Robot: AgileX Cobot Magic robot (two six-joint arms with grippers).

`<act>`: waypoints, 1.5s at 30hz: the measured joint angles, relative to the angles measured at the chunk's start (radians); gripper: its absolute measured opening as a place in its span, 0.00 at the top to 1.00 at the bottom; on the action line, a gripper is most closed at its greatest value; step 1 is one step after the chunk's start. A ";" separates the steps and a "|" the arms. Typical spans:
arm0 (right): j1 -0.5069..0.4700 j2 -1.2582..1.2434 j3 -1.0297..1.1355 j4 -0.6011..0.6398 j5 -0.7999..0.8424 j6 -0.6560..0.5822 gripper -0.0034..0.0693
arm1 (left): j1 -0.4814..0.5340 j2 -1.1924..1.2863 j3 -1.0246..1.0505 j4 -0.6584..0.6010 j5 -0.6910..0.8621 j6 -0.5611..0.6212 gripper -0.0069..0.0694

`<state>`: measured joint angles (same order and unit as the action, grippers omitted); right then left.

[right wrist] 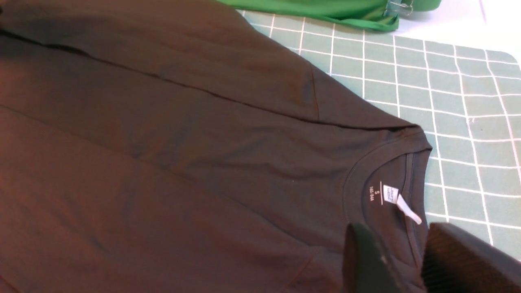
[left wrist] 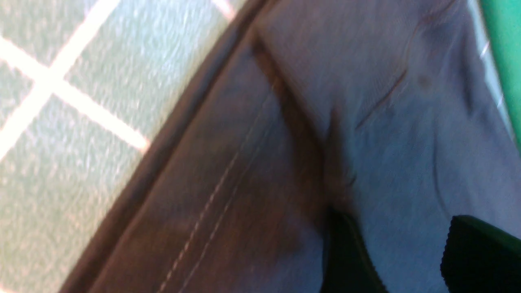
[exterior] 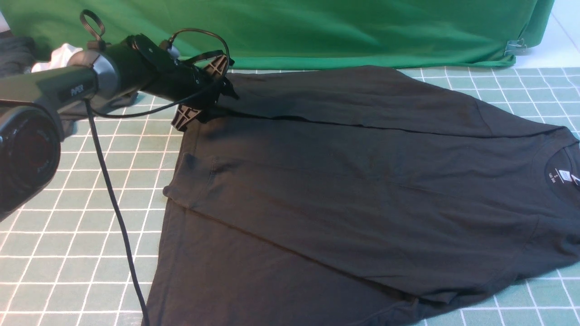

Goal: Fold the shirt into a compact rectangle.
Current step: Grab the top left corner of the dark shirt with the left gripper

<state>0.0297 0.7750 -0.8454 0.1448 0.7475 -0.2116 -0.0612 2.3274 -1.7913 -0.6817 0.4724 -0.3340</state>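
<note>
Left gripper (exterior: 202,93) out over the cloth now, its two black plastic fingers (exterior: 186,117) spread apart with nothing pinched between them, and the shirt (exterior: 344,181) is right beneath: a big soft black knit spread flat and matte, one corner directly under those tips, the rest fanning away from them across the mat (exterior: 68,253), a pale green sheet ruled in white squares. Close in from the left wrist, the hem (left wrist: 211,195) runs just beside one finger, a flat band with two fine parallel rows of stitching, and a raised crease climbs off that finger's tip; the other finger shows a saw-toothed edge. Over to the right gripper (right wrist: 403,264): fingers (right wrist: 362,260) parted as well, dark fabric showing in the gap, no hold on anything, one pad ridged. Just past their tips curves the ribbed round collar (right wrist: 358,171) with the small white neck label (right wrist: 390,194) sticking out as a narrow tab. Long straight fold lines cross the shirt's body away from those fingers, towards a wrinkled green backdrop (exterior: 317,31)
</note>
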 joint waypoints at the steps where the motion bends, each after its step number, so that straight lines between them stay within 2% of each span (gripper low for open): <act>1: 0.000 0.000 0.000 0.000 0.000 0.000 0.66 | 0.000 0.002 0.000 0.000 -0.016 -0.007 0.51; 8: 0.000 0.000 0.000 0.000 -0.020 0.000 0.66 | 0.000 0.031 -0.005 -0.006 -0.027 -0.062 0.51; 17: 0.000 0.000 0.000 -0.002 -0.041 0.000 0.65 | 0.000 0.040 -0.007 -0.004 -0.090 -0.078 0.54; 22: 0.000 0.000 -0.001 -0.002 -0.041 0.000 0.65 | 0.000 0.052 -0.007 -0.003 -0.145 -0.118 0.64; 24: 0.000 0.000 -0.001 -0.002 -0.041 0.000 0.65 | 0.000 0.054 -0.007 -0.003 -0.149 -0.139 0.71; 26: 0.000 0.000 -0.001 -0.003 -0.041 0.001 0.65 | 0.000 0.056 -0.007 -0.003 -0.151 -0.139 0.83; 28: 0.000 0.000 -0.001 -0.003 -0.041 0.001 0.65 | 0.000 0.057 -0.007 -0.003 -0.149 -0.134 0.88; 38: 0.000 0.000 -0.001 -0.003 -0.040 0.001 0.65 | 0.000 -0.099 -0.003 0.003 -0.043 -0.058 0.89; 45: 0.000 0.000 -0.001 -0.003 -0.040 0.001 0.65 | -0.032 -0.218 -0.003 0.110 0.110 -0.055 0.89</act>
<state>0.0297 0.7750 -0.8461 0.1415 0.7074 -0.2106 -0.0930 2.1094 -1.7942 -0.5713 0.5827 -0.3892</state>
